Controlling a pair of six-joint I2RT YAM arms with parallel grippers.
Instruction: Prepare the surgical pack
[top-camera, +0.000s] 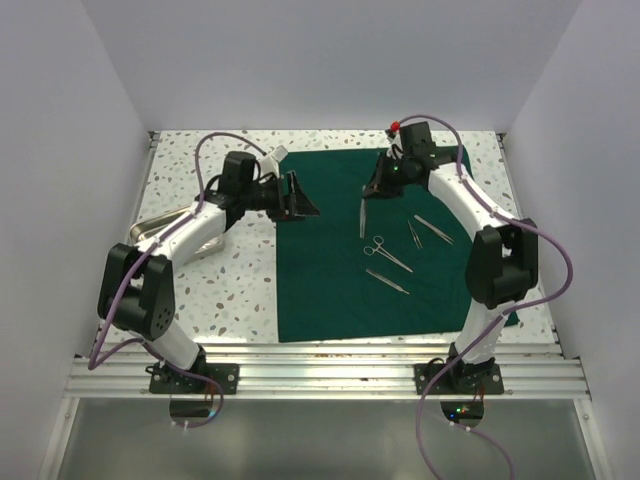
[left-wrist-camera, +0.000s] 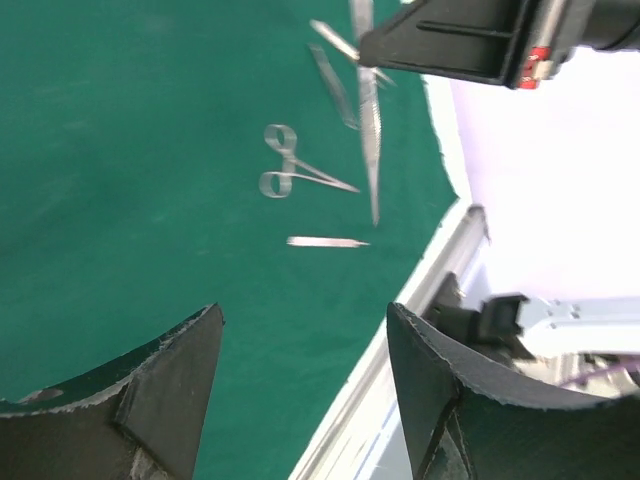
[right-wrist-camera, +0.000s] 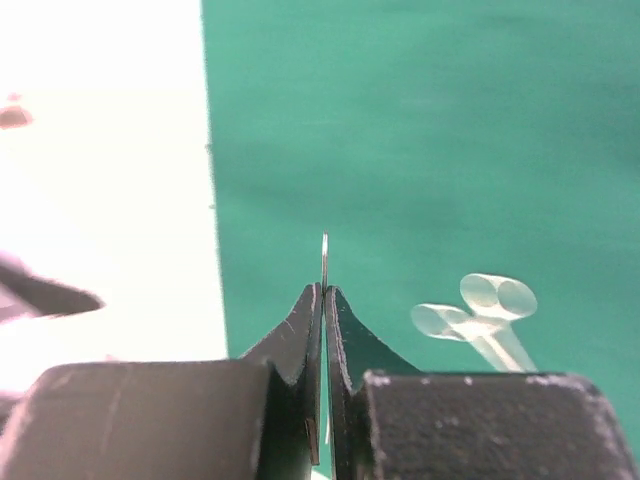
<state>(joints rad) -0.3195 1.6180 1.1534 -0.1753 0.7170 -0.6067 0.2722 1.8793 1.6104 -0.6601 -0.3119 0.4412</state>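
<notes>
Right wrist, fingers (right-wrist-camera: 298, 335) pinching steel instrument (right-wrist-camera: 324, 255), green drape (right-wrist-camera: 420, 150) below

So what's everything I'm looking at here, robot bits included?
cloth: one, dark green, spread over the table's middle and right.
ring-handled clamp: one, silver, lying on the cloth.
straight tools: three, silver, lying on the cloth around the clamp.
long thin tool: one, silver, hanging over the cloth's far part.
tray: one, steel, at the table's left side, partly hidden.
table: one, white with speckles.
left arm and right arm: two, white and black, bolted at the near edge.
left pincer: one, black, open, at the cloth's left edge.
right pincer: one, black, shut on the long thin tool.
</notes>
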